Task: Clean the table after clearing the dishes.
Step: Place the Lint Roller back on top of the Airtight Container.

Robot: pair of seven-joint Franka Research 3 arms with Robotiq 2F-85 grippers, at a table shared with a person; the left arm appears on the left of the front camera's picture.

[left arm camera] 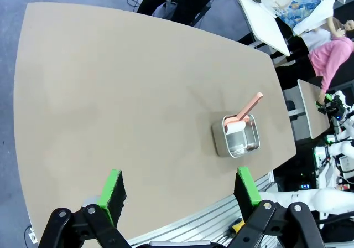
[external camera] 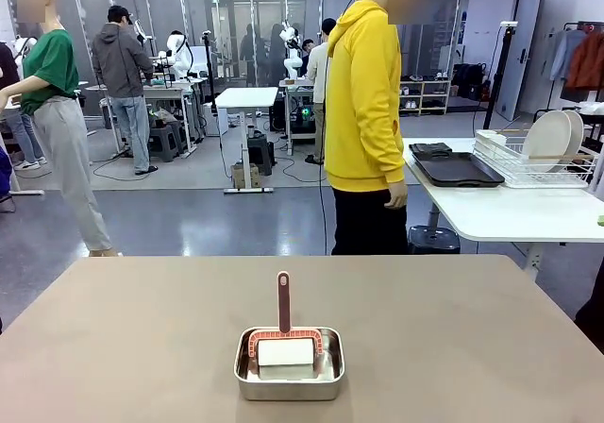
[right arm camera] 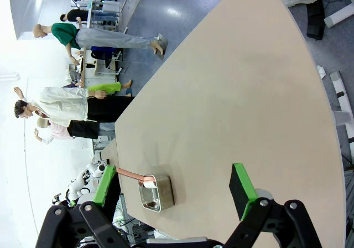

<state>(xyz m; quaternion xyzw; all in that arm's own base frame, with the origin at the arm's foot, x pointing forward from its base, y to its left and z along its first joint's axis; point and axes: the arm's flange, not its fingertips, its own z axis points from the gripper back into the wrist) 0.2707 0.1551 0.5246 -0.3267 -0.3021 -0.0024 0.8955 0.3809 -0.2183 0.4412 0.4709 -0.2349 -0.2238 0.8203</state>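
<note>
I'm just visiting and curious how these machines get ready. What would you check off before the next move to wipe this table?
1. Dishes gone from the table: ok; plates sit in the rack on the white side table.
2. Cleaning brush at hand: ok, lying in the steel pan.
3. Left tool open: ok, holding nothing.
4. Right tool open: ok, holding nothing.
5. Person away from the tabletop: ok, standing beyond the far edge.
</note>
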